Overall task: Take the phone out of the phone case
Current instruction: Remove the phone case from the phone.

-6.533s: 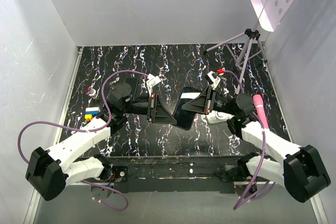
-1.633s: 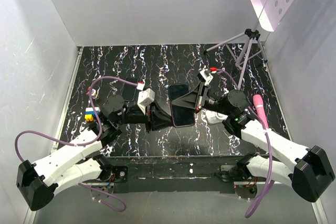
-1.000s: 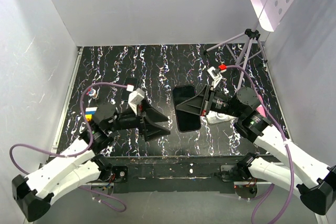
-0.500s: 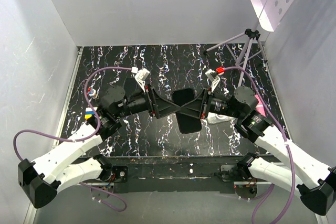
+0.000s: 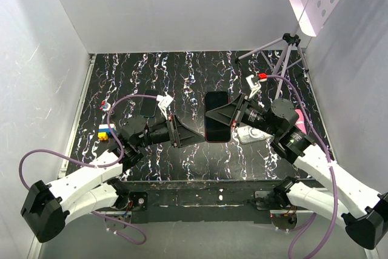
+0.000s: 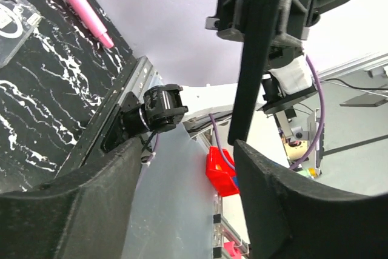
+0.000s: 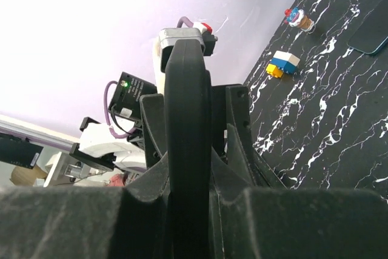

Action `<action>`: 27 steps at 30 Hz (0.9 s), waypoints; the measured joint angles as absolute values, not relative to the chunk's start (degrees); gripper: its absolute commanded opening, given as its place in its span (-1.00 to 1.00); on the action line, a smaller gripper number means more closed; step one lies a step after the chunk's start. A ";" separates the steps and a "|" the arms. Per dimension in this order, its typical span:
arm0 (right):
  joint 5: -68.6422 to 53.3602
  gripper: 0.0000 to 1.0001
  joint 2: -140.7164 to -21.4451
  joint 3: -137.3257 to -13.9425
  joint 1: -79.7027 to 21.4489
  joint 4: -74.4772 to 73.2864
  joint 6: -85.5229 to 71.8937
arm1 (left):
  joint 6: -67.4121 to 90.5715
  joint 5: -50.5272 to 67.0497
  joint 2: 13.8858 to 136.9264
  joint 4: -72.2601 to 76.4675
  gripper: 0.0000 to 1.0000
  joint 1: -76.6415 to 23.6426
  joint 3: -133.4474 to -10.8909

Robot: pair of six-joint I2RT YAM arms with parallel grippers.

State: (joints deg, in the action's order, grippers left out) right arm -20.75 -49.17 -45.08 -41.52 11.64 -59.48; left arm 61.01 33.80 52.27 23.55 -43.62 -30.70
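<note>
From above, the right gripper (image 5: 233,115) is clamped on the right long edge of the phone (image 5: 217,116). It holds the phone over the middle of the table (image 5: 182,71), glossy screen and red rim turned up. We judge the phone is lifted this way so that the other arm can get at its free side. The left gripper (image 5: 193,137) points at the phone's near left corner, close to it, though from this height we cannot tell whether it touches. We cannot make out the phone case here. It may sit behind the phone, hidden by it, so we cannot say how far the two have parted. A smaller dark phone (image 5: 148,105) lies well apart to the left. In the left wrist view, that arm's fingers stand wide apart with nothing between them. The phone shows only as a thin dark slab seen edge-on, its lower end just above one finger, and its top runs out of the frame. A pink pen (image 6: 76,1) is cut off at the frame's corner. In the right wrist view, the slab stands edge-on between the closed fingers and blocks the middle of the left gripper behind it. We cannot tell whether the matte edge is shell or phone. Toy bricks (image 7: 284,62) lie beyond.
</note>
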 measured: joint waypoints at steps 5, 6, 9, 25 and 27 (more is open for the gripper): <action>-21.34 -0.97 -50.26 -45.08 -40.91 13.78 -62.02 | 63.11 35.24 53.30 28.77 0.03 -43.35 -30.48; -21.41 -0.97 -50.26 -45.08 -40.88 14.33 -62.48 | 63.31 35.62 53.45 29.87 0.07 -43.33 -30.48; -21.89 -0.97 -50.11 -45.08 -40.88 15.53 -63.68 | 64.07 36.71 54.17 32.75 0.27 -43.20 -30.48; -20.47 -0.97 -52.01 -45.08 -40.88 16.25 -64.31 | 67.11 38.46 55.96 42.28 0.10 -44.99 -29.54; -20.47 -0.97 -52.01 -45.08 -40.91 16.25 -64.31 | 67.33 38.44 56.75 42.59 0.03 -45.17 -29.56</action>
State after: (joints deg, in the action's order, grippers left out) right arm -20.47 -52.01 -45.08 -40.91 16.25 -64.31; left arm 67.33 38.44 56.75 42.59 -45.17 -29.56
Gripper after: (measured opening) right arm 0.217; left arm 0.570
